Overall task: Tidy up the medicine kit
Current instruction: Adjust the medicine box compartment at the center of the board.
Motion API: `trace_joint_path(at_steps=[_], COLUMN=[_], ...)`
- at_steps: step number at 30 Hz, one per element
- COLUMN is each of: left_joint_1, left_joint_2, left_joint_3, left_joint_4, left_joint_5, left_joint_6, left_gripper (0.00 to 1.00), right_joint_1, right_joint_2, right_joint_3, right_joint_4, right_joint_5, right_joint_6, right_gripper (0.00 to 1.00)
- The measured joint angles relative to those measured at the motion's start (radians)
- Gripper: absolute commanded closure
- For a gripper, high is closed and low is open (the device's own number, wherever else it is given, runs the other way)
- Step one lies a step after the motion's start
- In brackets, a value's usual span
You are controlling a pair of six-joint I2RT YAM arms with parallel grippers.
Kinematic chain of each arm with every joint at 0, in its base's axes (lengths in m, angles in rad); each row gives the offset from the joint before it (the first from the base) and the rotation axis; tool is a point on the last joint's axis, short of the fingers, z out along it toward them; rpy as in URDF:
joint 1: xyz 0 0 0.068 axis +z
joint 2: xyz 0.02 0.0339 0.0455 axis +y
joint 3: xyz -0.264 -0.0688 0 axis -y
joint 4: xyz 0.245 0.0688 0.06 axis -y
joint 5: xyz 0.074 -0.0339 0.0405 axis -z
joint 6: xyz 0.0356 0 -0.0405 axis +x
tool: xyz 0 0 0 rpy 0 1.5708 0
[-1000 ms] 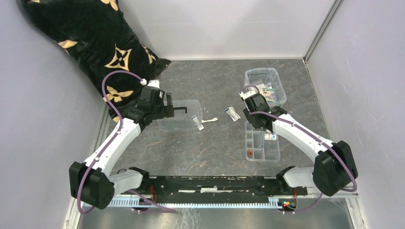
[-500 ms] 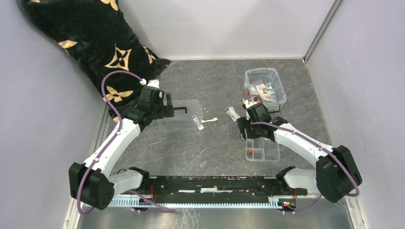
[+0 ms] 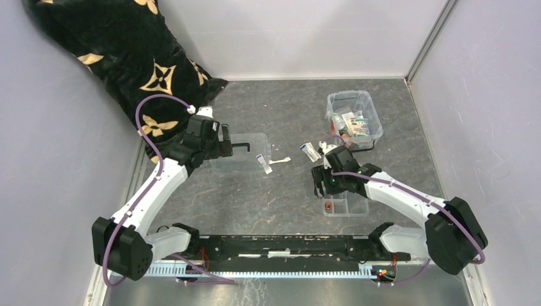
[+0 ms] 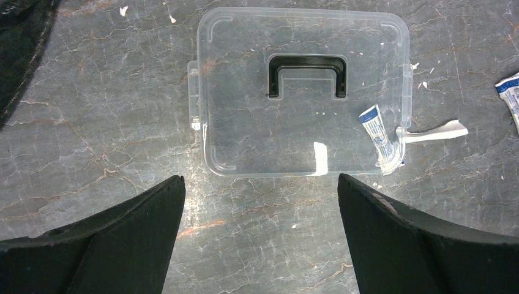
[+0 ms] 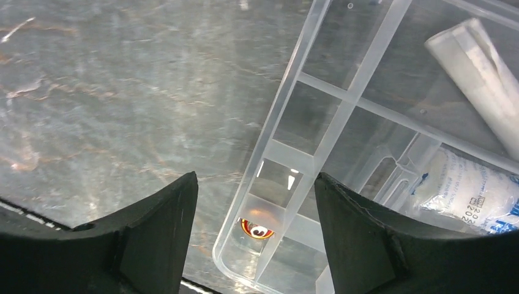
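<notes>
Jaws on the right gripper (image 5: 254,184) are spread wide over the divided tray (image 5: 278,116) rim, nothing held; left gripper (image 4: 260,180) is likewise opened above the lid (image 4: 245,122). Medicine kit (image 3: 355,115) is parked far right. Tray could get shoved if that rim is clipped

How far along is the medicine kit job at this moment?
Done: some packets already lie in the box. In hand: nothing; the left fingers hang open over the lid, the right fingers open over the divided tray. Left: two sachets lie loose, tray and lid are off the box.
</notes>
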Motion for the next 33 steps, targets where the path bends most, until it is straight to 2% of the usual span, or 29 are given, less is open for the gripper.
trace_joint_path(at_steps=[10, 16, 19, 24, 28, 33], left_joint_1=[0.0, 0.0, 0.0, 0.0, 0.0, 0.0], left_joint_2=[0.0, 0.0, 0.0, -0.004, -0.028, -0.13], left_joint_3=[0.0, 0.0, 0.0, 0.0, 0.0, -0.008], left_joint_4=[0.0, 0.0, 0.0, -0.001, -0.006, -0.007], left_joint_5=[0.0, -0.005, -0.016, -0.027, -0.075, -0.164], left_joint_6=[0.0, 0.0, 0.0, 0.0, 0.0, 0.0], left_gripper=[0.0, 0.0, 0.0, 0.01, 0.0, 0.0], right_joint_1=[0.259, 0.283, 0.282, 0.268, 0.234, 0.212], right_joint_2=[0.029, -0.01, -0.036, 0.02, 0.131, 0.307], right_joint_3=[0.024, 0.125, 0.209, 0.313, 0.357, 0.436], right_joint_4=[0.038, -0.012, -0.022, -0.009, 0.021, 0.034], right_joint_5=[-0.032, 0.087, 0.163, 0.214, 0.172, 0.084], right_joint_6=[0.059, 0.039, -0.023, -0.181, -0.341, -0.556], right_gripper=[0.26, 0.24, 0.24, 0.34, 0.35, 0.39])
